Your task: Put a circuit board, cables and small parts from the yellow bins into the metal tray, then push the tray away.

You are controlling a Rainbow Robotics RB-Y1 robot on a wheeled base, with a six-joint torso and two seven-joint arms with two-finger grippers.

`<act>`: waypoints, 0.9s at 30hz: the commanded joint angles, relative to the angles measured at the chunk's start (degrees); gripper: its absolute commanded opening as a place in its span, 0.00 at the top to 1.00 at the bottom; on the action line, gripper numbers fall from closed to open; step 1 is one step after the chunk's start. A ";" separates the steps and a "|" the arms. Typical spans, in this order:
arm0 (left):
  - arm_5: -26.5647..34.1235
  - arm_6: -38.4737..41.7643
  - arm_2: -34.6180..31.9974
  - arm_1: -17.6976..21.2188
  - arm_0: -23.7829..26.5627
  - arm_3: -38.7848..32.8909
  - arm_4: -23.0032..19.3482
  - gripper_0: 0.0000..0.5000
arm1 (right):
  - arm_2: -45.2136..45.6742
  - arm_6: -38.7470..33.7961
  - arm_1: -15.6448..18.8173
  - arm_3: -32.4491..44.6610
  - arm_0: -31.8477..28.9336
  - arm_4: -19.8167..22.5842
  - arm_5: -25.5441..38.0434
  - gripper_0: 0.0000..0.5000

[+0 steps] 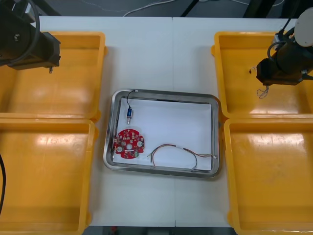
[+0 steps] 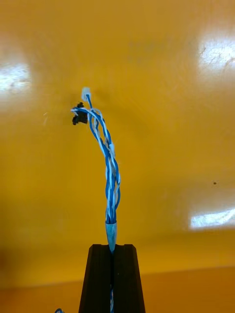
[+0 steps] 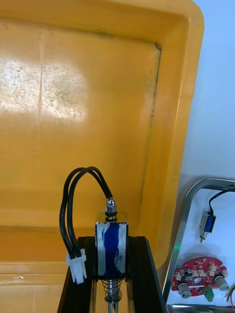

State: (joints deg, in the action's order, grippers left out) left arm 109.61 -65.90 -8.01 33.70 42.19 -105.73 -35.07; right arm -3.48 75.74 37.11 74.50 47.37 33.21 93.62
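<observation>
The right tool [image 2: 112, 247] grips a twisted blue and white cable [image 2: 110, 166] above the far right yellow bin [image 1: 234, 49]; the left tool [image 3: 111, 238] grips a small metal part [image 3: 111, 227] with black cable [image 3: 68, 205] above the far left yellow bin [image 1: 73, 73]. Between them, the metal tray [image 1: 161, 171] holds a red circuit board [image 1: 129, 143].

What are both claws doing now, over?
Left gripper shut on small metal part, over far left bin. Right gripper shut on blue-white cable, over far right bin. Tray holds board. Nothing blocking.

No legible text, labels or numbers anywhere.
</observation>
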 commanded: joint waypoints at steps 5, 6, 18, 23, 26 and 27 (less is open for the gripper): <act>0.39 4.38 4.49 2.69 -0.62 -3.08 -1.58 1.00 | 3.31 6.79 3.32 9.35 2.29 1.60 7.10 1.00; 0.39 6.22 5.98 2.86 -0.62 -3.87 -1.76 1.00 | 3.31 6.79 3.32 10.75 2.29 1.60 8.16 1.00; 0.39 11.49 7.65 4.18 -0.62 -5.80 -6.51 1.00 | 2.87 7.93 2.26 27.19 -2.37 7.13 14.66 1.00; 0.39 11.41 7.39 4.18 -0.62 -5.80 -6.51 1.00 | 1.20 8.28 2.26 33.95 -4.65 10.03 14.66 1.00; 0.39 11.32 7.39 4.18 -0.62 -5.80 -6.51 1.00 | -1.26 8.28 2.26 37.73 -5.71 10.03 14.57 1.00; 0.39 11.23 7.39 4.18 -0.62 -5.80 -6.51 1.00 | -2.58 8.28 2.26 39.32 -5.88 9.86 14.57 1.00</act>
State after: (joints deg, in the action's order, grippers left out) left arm 109.62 -54.49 0.21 35.63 42.18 -109.58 -41.06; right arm -2.75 82.32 37.98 108.94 42.43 42.80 108.01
